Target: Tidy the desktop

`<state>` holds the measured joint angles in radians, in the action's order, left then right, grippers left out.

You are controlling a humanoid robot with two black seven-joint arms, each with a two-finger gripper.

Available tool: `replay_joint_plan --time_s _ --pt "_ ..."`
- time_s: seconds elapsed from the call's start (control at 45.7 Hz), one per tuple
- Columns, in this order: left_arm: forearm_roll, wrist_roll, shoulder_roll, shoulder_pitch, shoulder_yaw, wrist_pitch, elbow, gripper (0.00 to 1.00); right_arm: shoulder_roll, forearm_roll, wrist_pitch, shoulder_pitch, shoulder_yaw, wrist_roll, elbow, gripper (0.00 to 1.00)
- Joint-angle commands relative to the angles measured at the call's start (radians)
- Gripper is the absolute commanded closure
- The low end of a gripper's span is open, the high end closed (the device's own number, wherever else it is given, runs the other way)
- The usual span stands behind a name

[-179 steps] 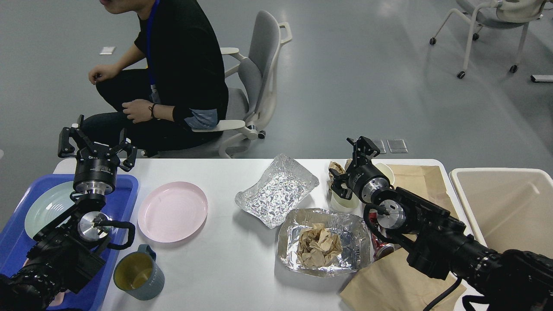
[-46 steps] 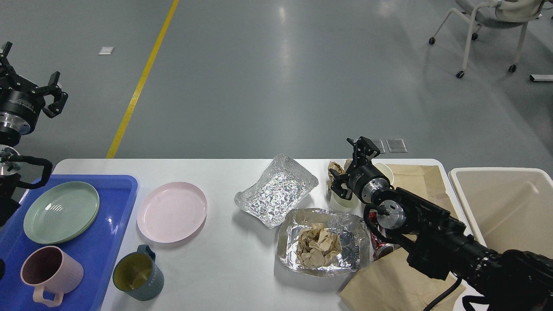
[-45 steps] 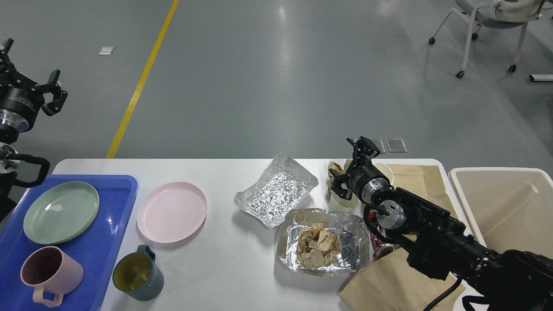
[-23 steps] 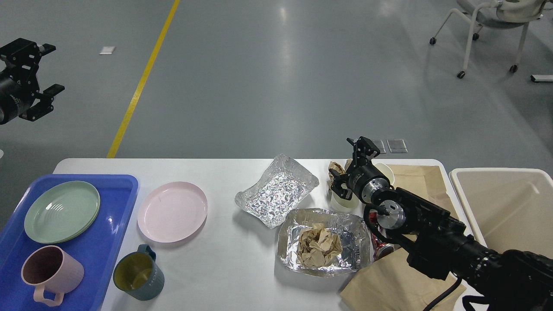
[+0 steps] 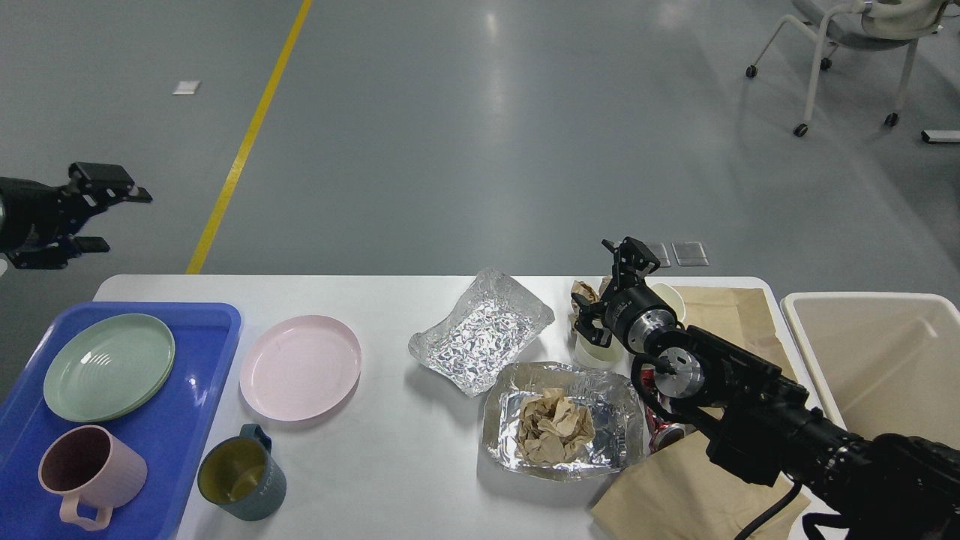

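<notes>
Desktop [image 5: 390,465] fills the lower part of the view, white, rounded corners, cluttered. Blue tray [image 5: 187,390] sits on its left end, holding a green plate [image 5: 109,367] and a pink mug [image 5: 90,476], mug nearer me, handle toward me. Just right of the tray: a pink plate [image 5: 300,366] flat on the table and a grey mug [image 5: 240,474] nearer me, handle pointing away, close to the tray edge. Middle of the table has an empty foil tray [image 5: 480,330], tilted, and nearer me a second foil tray [image 5: 615,420] with a crumpled brown paper wad [image 5: 555,429] inside. Right end: a flat brown paper bag [image 5: 720,315] under my right arm, a white cup [image 5: 596,352] and a bit of crumpled paper [image 5: 581,291] beside the foil, a red can [image 5: 664,433] mostly hidden by the arm. Beige bin [image 5: 877,360] stands off the right end of the table. My left gripper [image 5: 109,217] is up at the left edge, off the table beyond its far-left corner, over grey floor, fingers spread, nothing between them. My right gripper [image 5: 604,289] sits above the white cup, fingers apart, one high, one low by the cup rim; I cannot tell if it touches the cup. Yellow floor line [image 5: 247,142] and a chair [image 5: 847,45] lie beyond.
</notes>
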<state>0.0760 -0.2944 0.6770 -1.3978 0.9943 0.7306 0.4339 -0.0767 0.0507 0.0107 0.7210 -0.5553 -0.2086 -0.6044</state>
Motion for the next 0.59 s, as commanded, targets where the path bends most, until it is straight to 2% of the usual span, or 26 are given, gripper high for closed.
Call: replay_joint_plan --time_s 0.0,0.088,0.241,0.416,0.482,0.57 --pt "-0.001 0.004 -0.039 -0.036 0.131 0.104 0.042 0.03 0.000 0.000 0.000 0.000 0.000 0.000 0.000 0.00" --pt "-0.004 0.008 -0.054 -0.059 0.188 0.229 0.046 0.03 0.000 0.000 0.000 0.000 0.000 0.000 0.000 0.00" --pt "-0.028 0.058 -0.123 -0.087 0.274 0.229 0.048 0.03 0.000 0.000 0.000 0.000 0.000 0.000 0.000 0.00" --pt "-0.051 0.118 -0.188 -0.121 0.285 0.229 0.058 0.04 0.000 0.000 0.000 0.000 0.000 0.000 0.000 0.00" --pt "-0.080 0.156 -0.214 -0.118 0.291 0.229 0.083 0.04 0.000 0.000 0.000 0.000 0.000 0.000 0.000 0.00" --pt "-0.140 0.230 -0.284 -0.115 0.317 0.229 0.129 0.04 0.000 0.000 0.000 0.000 0.000 0.000 0.000 0.00"
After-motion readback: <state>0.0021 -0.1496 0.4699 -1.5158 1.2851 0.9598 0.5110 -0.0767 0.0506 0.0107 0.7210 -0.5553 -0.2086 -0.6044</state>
